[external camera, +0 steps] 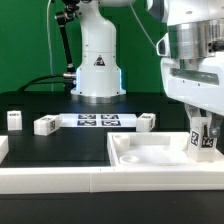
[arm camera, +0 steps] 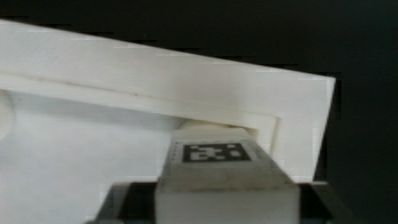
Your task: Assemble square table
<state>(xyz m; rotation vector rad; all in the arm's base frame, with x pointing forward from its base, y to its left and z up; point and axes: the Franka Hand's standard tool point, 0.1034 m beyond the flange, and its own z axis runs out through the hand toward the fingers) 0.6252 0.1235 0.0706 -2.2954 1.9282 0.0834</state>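
end effector (external camera: 203,146) clamped on a tagged white leg (arm camera: 217,168), leg upright in the square top (external camera: 124,157) corner

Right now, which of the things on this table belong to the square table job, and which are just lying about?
Belongs to the job:
square tabletop
leg clamped in the jaws at the tabletop's corner
three loose legs

Just lying about:
marker board
long white rail
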